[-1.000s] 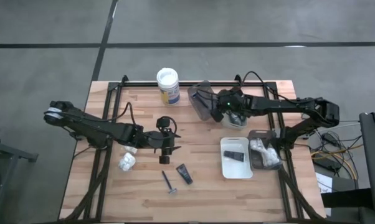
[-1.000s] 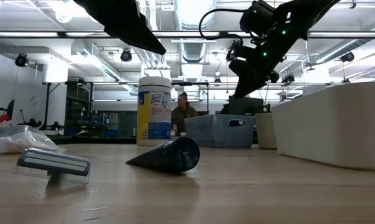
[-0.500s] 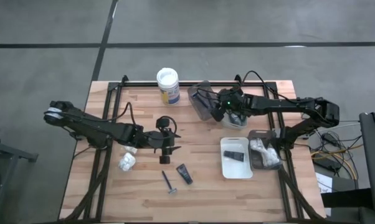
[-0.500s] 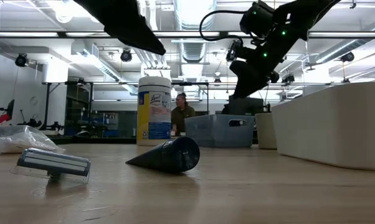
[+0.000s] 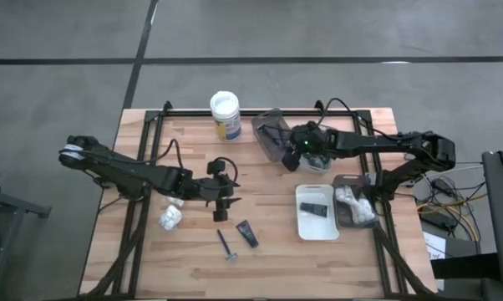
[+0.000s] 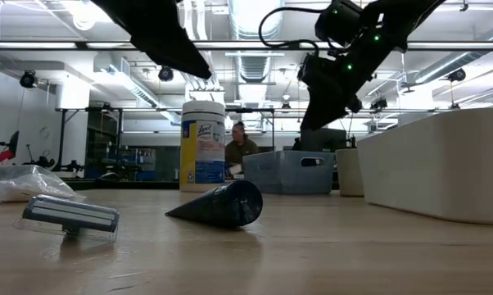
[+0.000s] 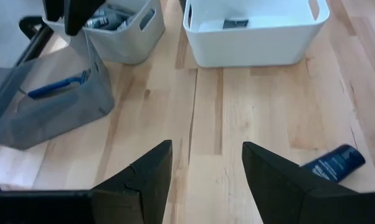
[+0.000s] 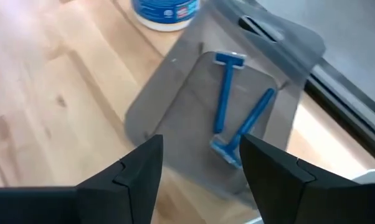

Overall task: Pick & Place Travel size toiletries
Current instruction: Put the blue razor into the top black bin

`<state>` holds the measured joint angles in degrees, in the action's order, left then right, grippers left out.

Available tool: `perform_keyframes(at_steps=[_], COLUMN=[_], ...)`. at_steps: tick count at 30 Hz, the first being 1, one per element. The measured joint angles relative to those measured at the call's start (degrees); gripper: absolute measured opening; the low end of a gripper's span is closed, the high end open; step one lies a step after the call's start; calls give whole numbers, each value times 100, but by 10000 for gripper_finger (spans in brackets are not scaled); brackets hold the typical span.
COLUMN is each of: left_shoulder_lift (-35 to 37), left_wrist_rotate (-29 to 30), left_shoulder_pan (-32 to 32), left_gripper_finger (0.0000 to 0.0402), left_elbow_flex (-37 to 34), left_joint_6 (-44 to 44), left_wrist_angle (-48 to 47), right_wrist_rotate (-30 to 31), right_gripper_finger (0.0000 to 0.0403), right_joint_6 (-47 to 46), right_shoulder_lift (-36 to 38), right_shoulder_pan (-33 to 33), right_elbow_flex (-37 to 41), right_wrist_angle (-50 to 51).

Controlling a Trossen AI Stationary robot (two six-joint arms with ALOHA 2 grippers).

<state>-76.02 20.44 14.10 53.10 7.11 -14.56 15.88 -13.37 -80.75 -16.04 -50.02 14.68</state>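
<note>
— Where is the right gripper [image 5: 295, 153]?

— Near the far edge of the wooden table [image 5: 193, 267], above a grey translucent bin [image 8: 225, 106]. Its wrist view looks past its two spread fingers [image 8: 134, 180] onto two blue razors [image 8: 240, 124] lying in that bin. The jaws stand apart and nothing sits between them.

— And the left gripper [image 5: 221, 203]?

— Near the middle of the table, hanging clear of the boards. Its fingers [image 7: 144, 183] are also parted, with only bare wood in the gap, so it grips nothing.

— What toiletries lie loose on the table?

— A small black tube [image 5: 247, 233] with blue print lies on its side toward the near edge, just beside the left gripper. A blue razor [image 5: 227, 246] lies near it, apart from it. A white lumpy packet [image 5: 170, 217] sits on the left gripper's other side.

— The trays?

— A white tray [image 5: 317, 222] on the right side holds a dark flat item [image 5: 317, 209]; I cannot tell what kind. Touching it on the outer side, a grey tray [image 5: 357, 186] holds white packets [image 5: 356, 207]. A smaller pale bin [image 7: 122, 37] by the translucent one holds dark things I cannot make out.

— Anything else?

— A white-lidded wipes tub [image 5: 225, 114] stands upright at the far edge, beside the translucent bin. In the low view a person [image 6: 241, 147] sits in the room behind.
</note>
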Motion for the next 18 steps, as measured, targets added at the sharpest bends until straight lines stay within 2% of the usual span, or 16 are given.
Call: perform_keyframes(at_steps=[8, 18], left_shoulder_lift=[-60, -344], left_wrist_rotate=[-72, -903], left_shoulder_pan=[103, 185], left_gripper_finger=[200, 200], left_elbow_flex=[0, -89], left_joint_6=[110, 68], left_wrist_angle=[-193, -242], right_wrist_rotate=[2, 14], right_gripper_finger=[180, 147], right_joint_6=[-17, -650], right_shoulder_lift=[0, 0], right_shoulder_pan=[463, 1201], right_elbow_flex=[0, 0], right_wrist_angle=[0, -5])
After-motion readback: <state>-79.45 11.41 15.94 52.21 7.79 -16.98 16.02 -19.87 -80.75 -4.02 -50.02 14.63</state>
